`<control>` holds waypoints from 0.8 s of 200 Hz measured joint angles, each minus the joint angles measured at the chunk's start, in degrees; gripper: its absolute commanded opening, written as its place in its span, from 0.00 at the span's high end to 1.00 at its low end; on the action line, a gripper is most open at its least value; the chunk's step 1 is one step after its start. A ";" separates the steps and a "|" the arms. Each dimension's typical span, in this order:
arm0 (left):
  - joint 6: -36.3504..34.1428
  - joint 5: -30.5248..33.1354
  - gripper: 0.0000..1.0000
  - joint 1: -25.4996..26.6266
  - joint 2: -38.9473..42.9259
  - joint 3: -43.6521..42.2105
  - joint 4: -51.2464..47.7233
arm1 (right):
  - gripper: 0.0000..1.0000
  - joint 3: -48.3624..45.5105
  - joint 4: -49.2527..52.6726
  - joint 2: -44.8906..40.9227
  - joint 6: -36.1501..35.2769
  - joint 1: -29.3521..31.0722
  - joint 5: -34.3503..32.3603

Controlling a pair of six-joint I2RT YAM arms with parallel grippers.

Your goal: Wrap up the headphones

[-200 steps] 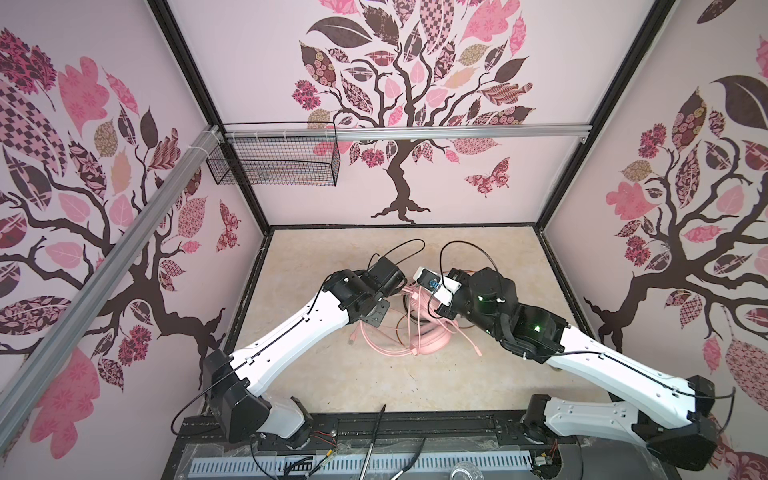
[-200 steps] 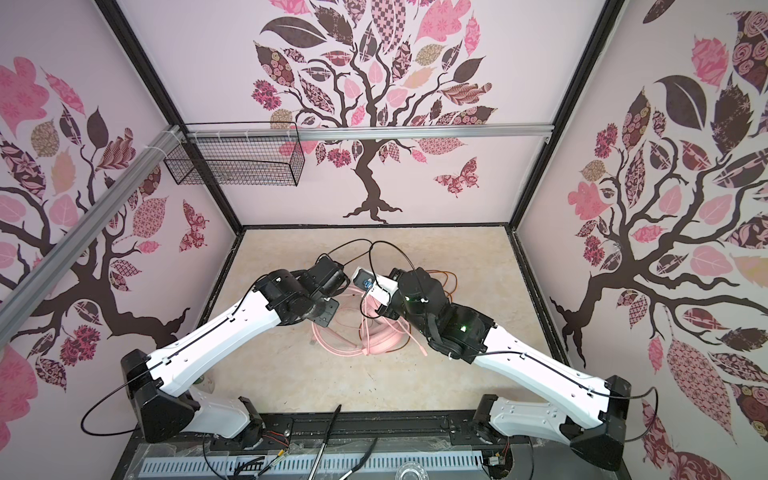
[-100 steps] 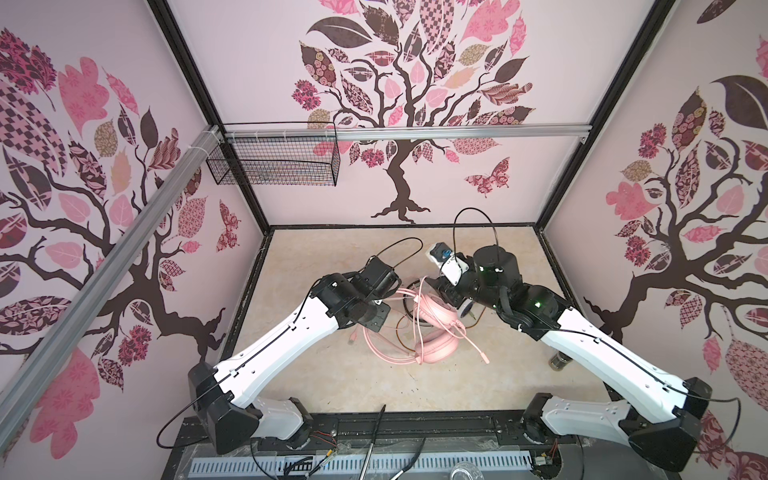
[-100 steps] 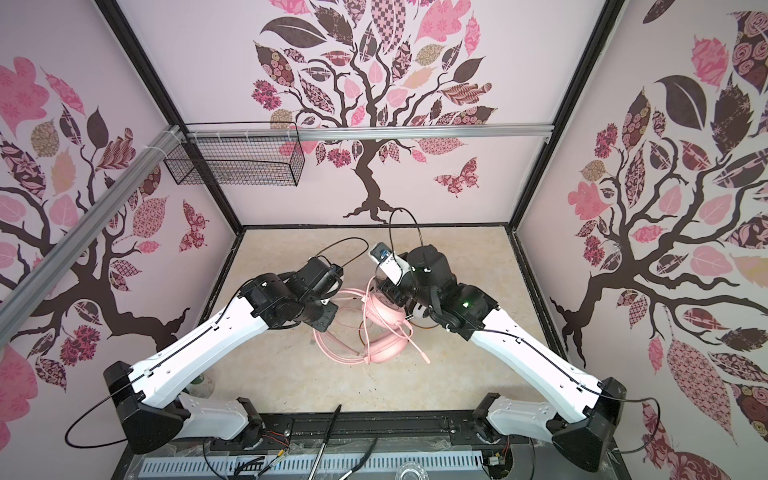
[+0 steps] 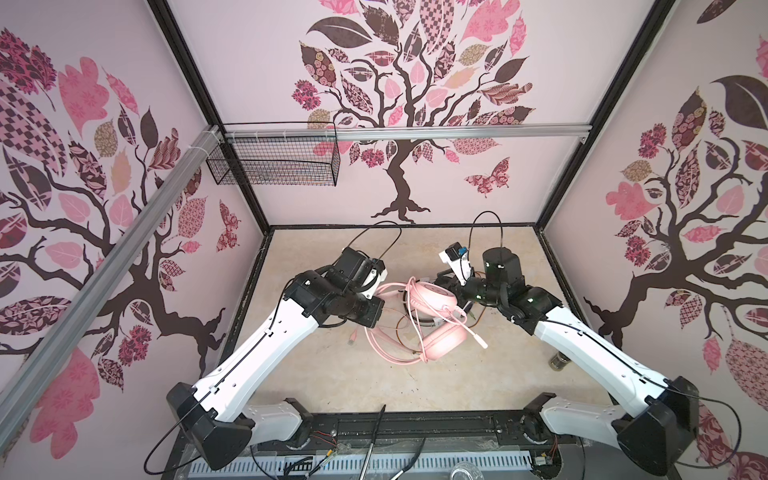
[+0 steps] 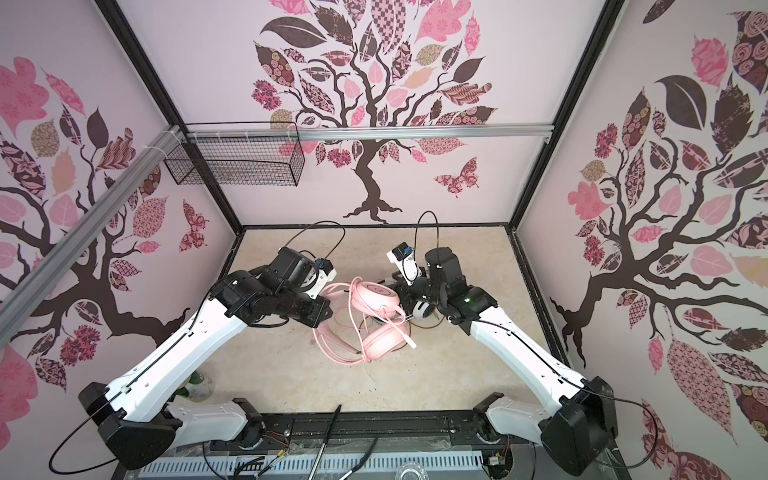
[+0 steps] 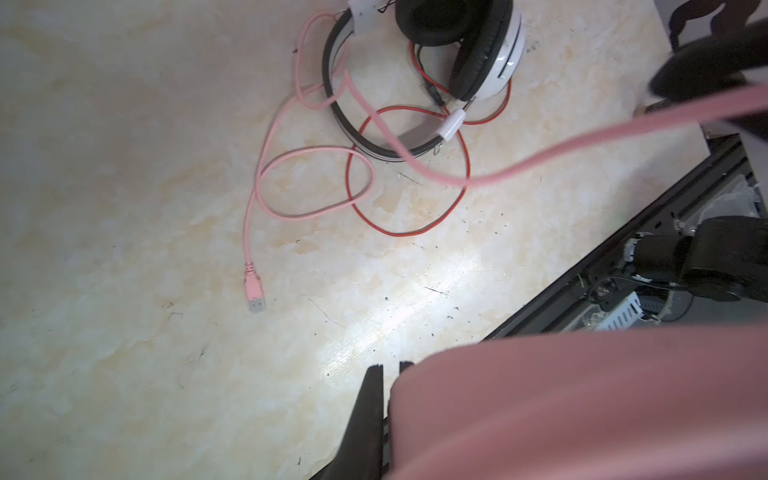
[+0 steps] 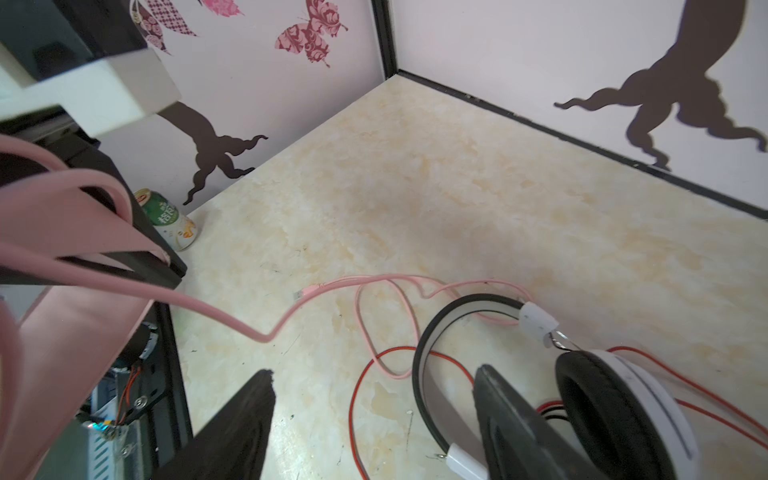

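We find the left gripper (image 7: 389,365) with its two black fingers pressed almost together. They are clamped at the broad band of the pale pink over-ear headset (image 5: 432,296), which fills the near corner of the left wrist view as a blurred pink strip. The right gripper (image 8: 374,370) stands with its jaws wide apart and nothing held; through the gap we see table, cord and the band of the white-and-black headset. In both top views the pink headset sits at mid-table between the two grippers, close against the left one and just beside the right one. Under it, on the beige marbled tabletop (image 7: 124,208), lies the white-and-black over-ear headset (image 7: 482,54) with black earpads. One right finger overlaps its ear cup in the right wrist view, though we cannot tell whether they touch. The pink cord (image 7: 465,180) comes down to the table, loops across the white-and-black band and ends in a plug (image 7: 253,291) lying free. The orange-red cord (image 7: 399,234) curls in a ring there, crossing the pink loop. A green-and-white drink can (image 8: 170,220) stands at the foot of a side wall, well apart from the headsets.
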State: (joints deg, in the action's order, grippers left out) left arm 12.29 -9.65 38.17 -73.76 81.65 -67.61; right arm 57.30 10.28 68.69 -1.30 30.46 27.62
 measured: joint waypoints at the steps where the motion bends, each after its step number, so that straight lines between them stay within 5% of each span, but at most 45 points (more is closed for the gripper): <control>1: 0.02 -0.17 1.00 0.00 0.00 0.00 0.07 | 0.22 -0.26 -0.28 0.02 0.17 0.00 0.31; 77: 3.43 -0.28 1.00 -1.20 -1.20 7.91 -0.76 | 0.23 -20.79 -30.01 3.65 9.35 0.11 9.55; 160: 4.20 0.37 1.00 -6.58 -6.27 21.46 -5.27 | 0.22 -24.00 -59.67 22.43 8.83 0.22 0.04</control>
State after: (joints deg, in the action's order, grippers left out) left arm 16.49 -9.28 31.59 -80.03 103.11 -72.88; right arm 33.30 -49.39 91.11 7.53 30.68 27.66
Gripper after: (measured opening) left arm 0.088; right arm 0.790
